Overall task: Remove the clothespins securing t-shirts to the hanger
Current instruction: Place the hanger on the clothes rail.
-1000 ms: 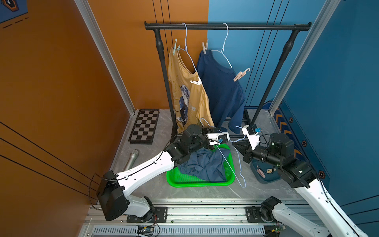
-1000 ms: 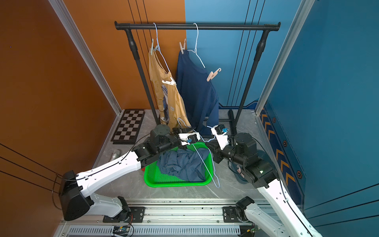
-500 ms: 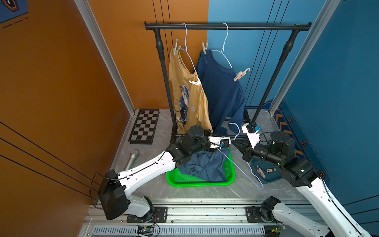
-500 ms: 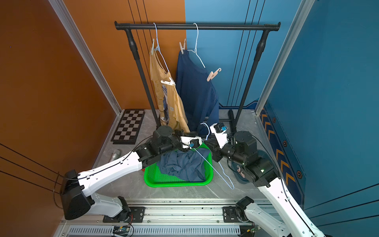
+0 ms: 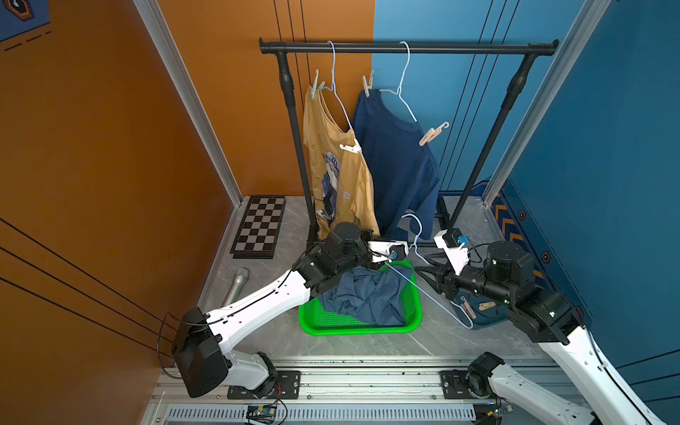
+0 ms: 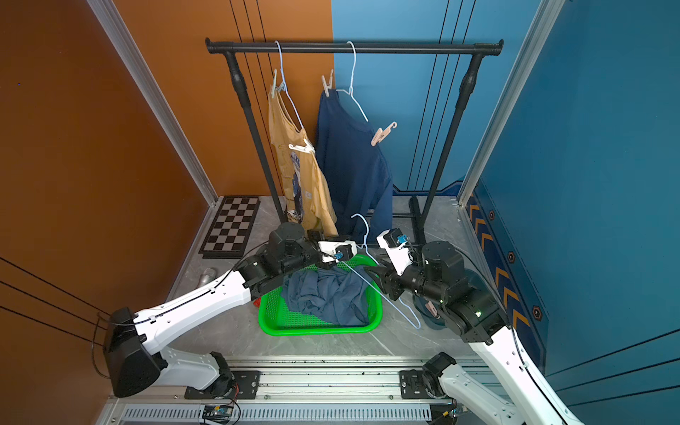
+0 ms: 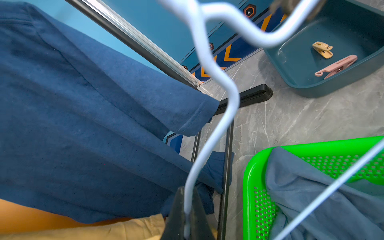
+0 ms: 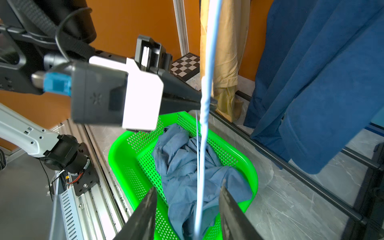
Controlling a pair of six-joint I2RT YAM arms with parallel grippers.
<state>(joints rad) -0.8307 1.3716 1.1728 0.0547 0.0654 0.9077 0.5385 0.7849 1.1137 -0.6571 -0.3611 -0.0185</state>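
Note:
My left gripper [image 7: 187,192] is shut on the shoulder of a loose pale-blue wire hanger [image 5: 434,298] above the green basket [image 5: 414,320], where the slate-blue t-shirt [image 5: 368,294] lies. My right gripper [image 8: 188,187] is open, and the hanger wire [image 8: 204,124] passes between its jaws untouched. On the rack hang the mustard t-shirt [image 5: 331,154] and the navy t-shirt [image 5: 397,162]. A green clothespin [image 5: 314,86] and a white one [image 5: 351,148] hold the mustard shirt. A cream clothespin [image 5: 367,84] and a pink one [image 5: 432,133] hold the navy shirt.
A teal tray [image 7: 353,25] by the right arm holds a pink clothespin [image 7: 336,66] and a yellow one [image 7: 323,49]. The black rack [image 5: 404,48] stands behind, its base bars on the floor. A chessboard [image 5: 259,226] and a microphone [image 5: 235,285] lie at the left.
The left gripper closed on the loose hanger, then the right gripper opened and let it go. The hanger's lower end swung toward the tray.

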